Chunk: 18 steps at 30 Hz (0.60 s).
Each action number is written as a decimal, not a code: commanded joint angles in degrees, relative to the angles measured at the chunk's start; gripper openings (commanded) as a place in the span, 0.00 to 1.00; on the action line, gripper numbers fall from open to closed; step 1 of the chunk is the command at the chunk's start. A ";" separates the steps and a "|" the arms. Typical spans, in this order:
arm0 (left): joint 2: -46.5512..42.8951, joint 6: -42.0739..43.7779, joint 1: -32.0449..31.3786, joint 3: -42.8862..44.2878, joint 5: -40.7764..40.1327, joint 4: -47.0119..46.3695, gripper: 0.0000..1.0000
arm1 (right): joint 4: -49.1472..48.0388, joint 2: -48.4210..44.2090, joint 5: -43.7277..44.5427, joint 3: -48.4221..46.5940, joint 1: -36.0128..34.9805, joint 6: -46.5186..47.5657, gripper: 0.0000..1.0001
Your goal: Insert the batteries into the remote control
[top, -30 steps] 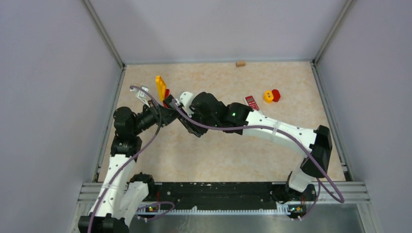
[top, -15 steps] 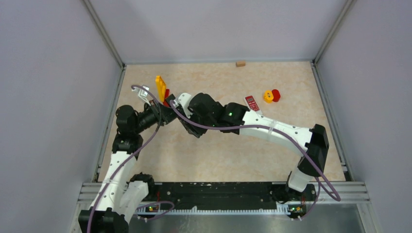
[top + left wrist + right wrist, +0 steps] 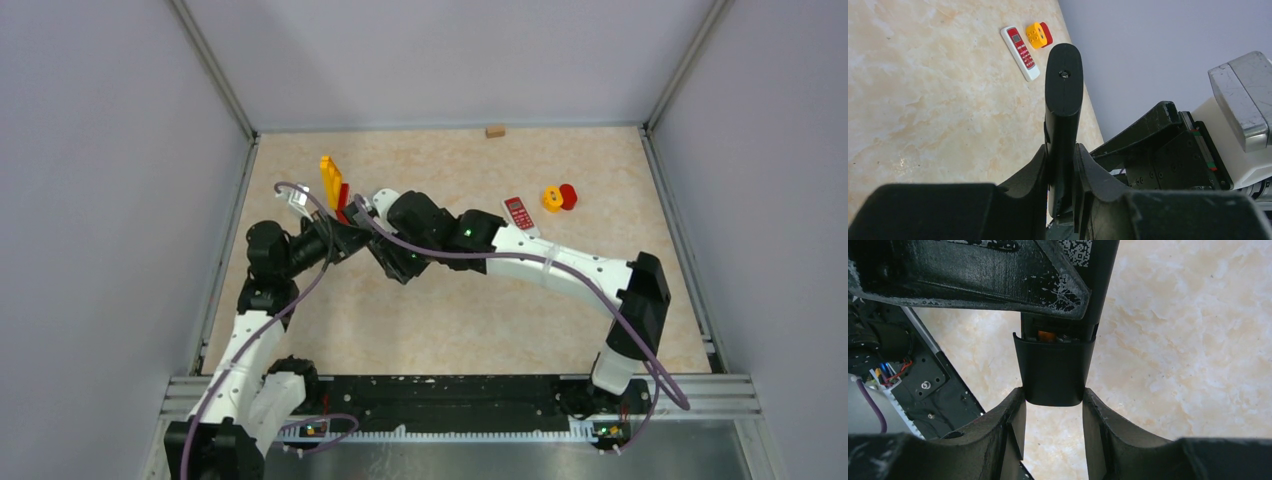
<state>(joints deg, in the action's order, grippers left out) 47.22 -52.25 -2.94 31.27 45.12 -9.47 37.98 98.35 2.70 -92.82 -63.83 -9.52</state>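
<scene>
Two grips: left jaws clench the black remote (image 3: 1064, 100), right jaws clench its battery cover (image 3: 1054, 370).

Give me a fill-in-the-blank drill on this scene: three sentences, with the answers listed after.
1. The remote clamped in the left pincer is ___ in colour.
2. Above the battery cover gripped by the right pincer, a sliver of ___ battery shows.
3. The white remote lying on the table has a ___ keypad.
Missing words: black; orange; red.
</scene>
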 commanded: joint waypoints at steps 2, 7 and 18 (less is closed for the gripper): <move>1.08 -6.53 -0.66 -0.54 1.70 -4.39 0.00 | -2.97 0.88 -0.44 -2.05 0.78 -3.51 0.39; 2.73 -9.78 -0.66 -1.28 2.85 -4.06 0.00 | -3.35 0.86 -0.81 -1.59 1.22 -3.83 0.42; 4.95 -10.85 -0.67 -1.82 3.27 -4.53 0.00 | -3.64 0.73 -0.44 -1.29 1.26 -3.46 0.46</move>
<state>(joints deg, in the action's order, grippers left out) 51.99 -60.77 -2.94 29.61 44.77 -10.44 39.11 98.80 2.28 -92.71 -62.83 -12.29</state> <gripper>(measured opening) 0.229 0.457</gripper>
